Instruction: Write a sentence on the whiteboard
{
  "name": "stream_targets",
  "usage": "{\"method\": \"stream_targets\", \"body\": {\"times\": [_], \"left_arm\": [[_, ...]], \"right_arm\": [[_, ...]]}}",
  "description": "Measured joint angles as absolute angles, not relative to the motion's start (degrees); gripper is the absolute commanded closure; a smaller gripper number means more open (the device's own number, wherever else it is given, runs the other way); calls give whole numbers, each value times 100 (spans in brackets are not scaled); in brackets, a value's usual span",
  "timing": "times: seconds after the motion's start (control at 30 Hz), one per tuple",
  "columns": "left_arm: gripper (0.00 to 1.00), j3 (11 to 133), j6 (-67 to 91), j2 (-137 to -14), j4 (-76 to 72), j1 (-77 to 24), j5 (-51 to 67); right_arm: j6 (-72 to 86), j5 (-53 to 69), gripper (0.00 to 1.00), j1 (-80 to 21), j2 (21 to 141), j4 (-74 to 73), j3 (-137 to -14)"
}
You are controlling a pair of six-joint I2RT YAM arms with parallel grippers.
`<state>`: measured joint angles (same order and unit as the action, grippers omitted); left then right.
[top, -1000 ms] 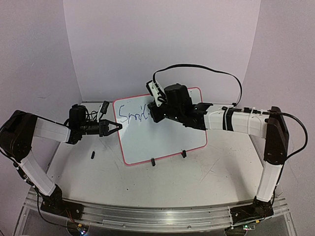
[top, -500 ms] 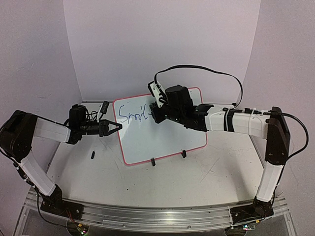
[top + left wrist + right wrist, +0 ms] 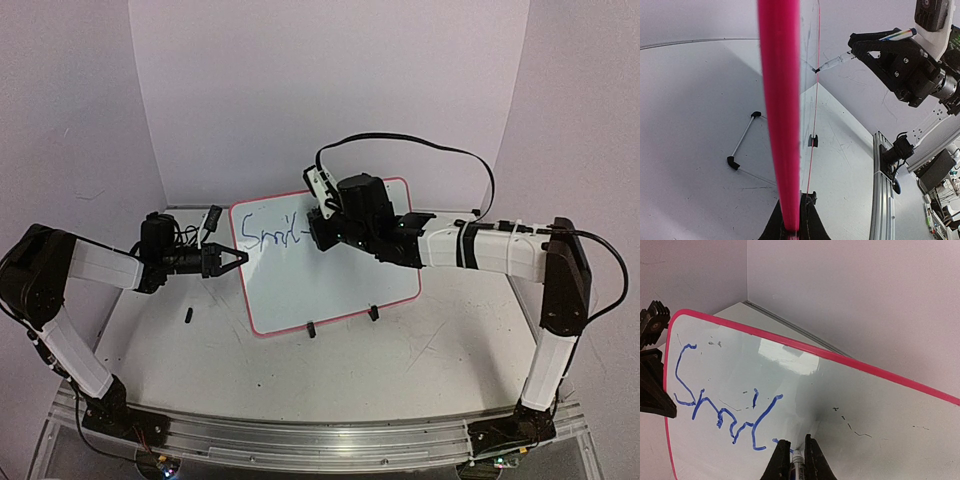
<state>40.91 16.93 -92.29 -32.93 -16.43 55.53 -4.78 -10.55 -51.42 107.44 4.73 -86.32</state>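
Now the right hand (image 3: 796, 447) pinches a marker (image 3: 798, 461) — tip on the whiteboard (image 3: 865, 405), bare space to its right; left hand (image 3: 235, 258) clamps the edge.

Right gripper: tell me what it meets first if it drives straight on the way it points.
The whiteboard. The right gripper points at its glossy face, and the marker it clamps seems to touch that surface with its tip, so the tip would press in first.

whiteboard (image 3: 850, 405) bottom, marker (image 3: 798, 461) barrel — cut off | frame (image 3: 780, 115) — blurred | writing (image 3: 272, 236) end behind right arm (image 3: 470, 245)
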Motion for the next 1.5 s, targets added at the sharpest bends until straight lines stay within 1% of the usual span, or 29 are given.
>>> {"method": "stream_targets", "body": {"times": [0.9, 1.5], "left_arm": [[100, 4091, 1691, -9229, -3295, -1643, 5561], [100, 4091, 1688, -9231, -3293, -1643, 5575]], "right_arm": [[-600, -1057, 100, -5052, 10746, 467, -8842], [-543, -810, 100, -5122, 10934, 469, -9065]]}}
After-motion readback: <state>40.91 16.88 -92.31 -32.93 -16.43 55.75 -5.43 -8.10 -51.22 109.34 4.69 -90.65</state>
